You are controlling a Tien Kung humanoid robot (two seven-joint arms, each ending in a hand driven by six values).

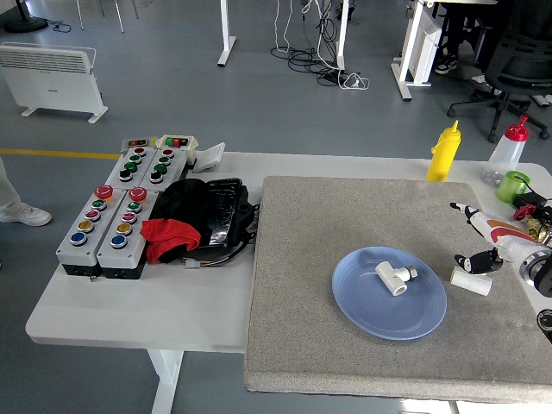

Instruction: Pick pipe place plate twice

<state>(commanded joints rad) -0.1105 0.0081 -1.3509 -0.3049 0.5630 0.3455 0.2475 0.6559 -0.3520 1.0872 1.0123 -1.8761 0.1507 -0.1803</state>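
White T-shaped pipe fitting [393, 277], smooth plastic, lying on its side inside the shallow round blue plate [362, 312], near the plate's upper middle. Second pipe piece [471, 280], a short white cylinder, flat on the coarse grey mat [302, 259], just right of the plate and apart from its rim. Right hand [488, 246] at the mat's right edge, fingers spread and clasping nothing, dark fingertips just above the short cylinder; touching or not, cannot tell. Left hand out of view.

Mat square, felt-like, covering the right part of the white bench [129, 302], front edge overhanging the bench's near side. Wide bare stretch of mat left of and behind the plate. Off the mat to the left: crumpled black and red cloth [185, 220] and grey button boxes [108, 228]. Yellow squeeze bottle [444, 153] and red-capped clear bottle [505, 153] upright along the far edge.
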